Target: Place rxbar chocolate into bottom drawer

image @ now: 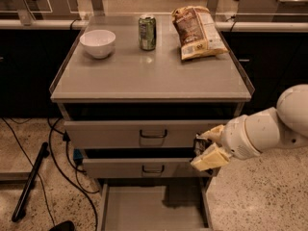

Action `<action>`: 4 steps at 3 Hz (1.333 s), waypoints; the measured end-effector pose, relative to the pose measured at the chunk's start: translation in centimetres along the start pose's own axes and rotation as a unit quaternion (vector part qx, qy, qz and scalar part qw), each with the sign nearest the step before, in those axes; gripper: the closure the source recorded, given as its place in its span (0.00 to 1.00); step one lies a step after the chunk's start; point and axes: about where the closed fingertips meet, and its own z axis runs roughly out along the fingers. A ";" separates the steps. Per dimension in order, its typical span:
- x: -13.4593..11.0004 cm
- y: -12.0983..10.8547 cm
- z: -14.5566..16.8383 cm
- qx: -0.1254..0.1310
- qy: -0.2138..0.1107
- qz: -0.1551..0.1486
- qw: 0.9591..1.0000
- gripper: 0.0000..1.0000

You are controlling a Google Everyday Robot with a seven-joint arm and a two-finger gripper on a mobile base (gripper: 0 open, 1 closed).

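Observation:
My gripper (204, 147) hangs in front of the right end of the middle drawer, above the right side of the open bottom drawer (139, 211). Its pale fingers (210, 159) are closed on a small dark object, the rxbar chocolate (198, 145), of which only a sliver shows. The bottom drawer is pulled out, a wide shallow grey tray with a bare floor; the arm's shadow falls on its back right part.
On the cabinet top stand a white bowl (97, 43), a green can (147, 32) and a brown and white chip bag (198, 31). The two upper drawers (153, 134) are slightly pulled out. Cables and a dark pole (30, 182) lie on the floor at left.

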 end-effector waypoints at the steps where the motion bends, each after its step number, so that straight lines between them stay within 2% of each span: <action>1: 3.6 1.7 6.1 0.006 0.008 -0.008 1.000 1.00; 2: 3.7 1.8 6.3 0.006 0.009 -0.009 1.000 1.00; 4: 7.7 1.3 11.9 0.042 0.012 -0.044 0.998 1.00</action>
